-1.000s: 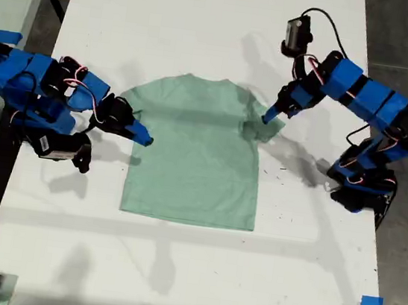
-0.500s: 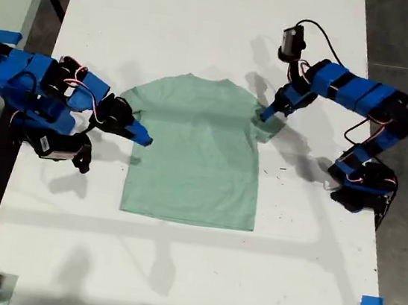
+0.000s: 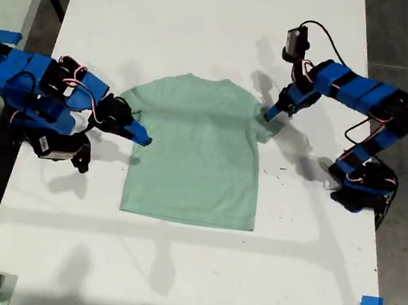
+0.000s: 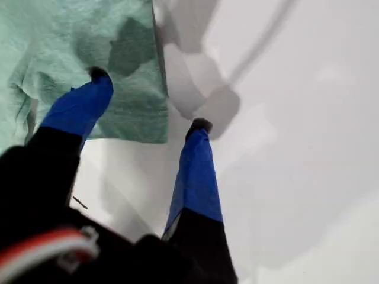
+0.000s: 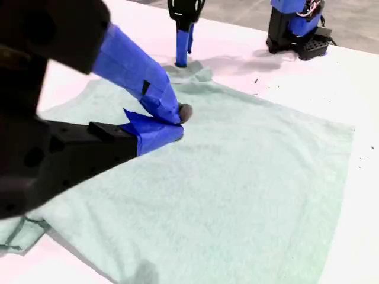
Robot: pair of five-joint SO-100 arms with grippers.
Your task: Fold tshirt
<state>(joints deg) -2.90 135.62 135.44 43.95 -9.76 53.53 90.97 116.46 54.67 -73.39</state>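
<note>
Tshirt (image 3: pixel 195 151) lies flat mid-table; my first gripper (image 4: pixel 145 100), jaws apart, straddles the three-o'clock sleeve and should bite deep, while my second gripper (image 5: pixel 172 121), closed, waits at nine o'clock.

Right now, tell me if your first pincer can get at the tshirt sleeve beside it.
Probably yes: my first pincer hangs open at the edge of the tshirt sleeve, one finger over cloth, the other over bare table, nothing between.
</note>
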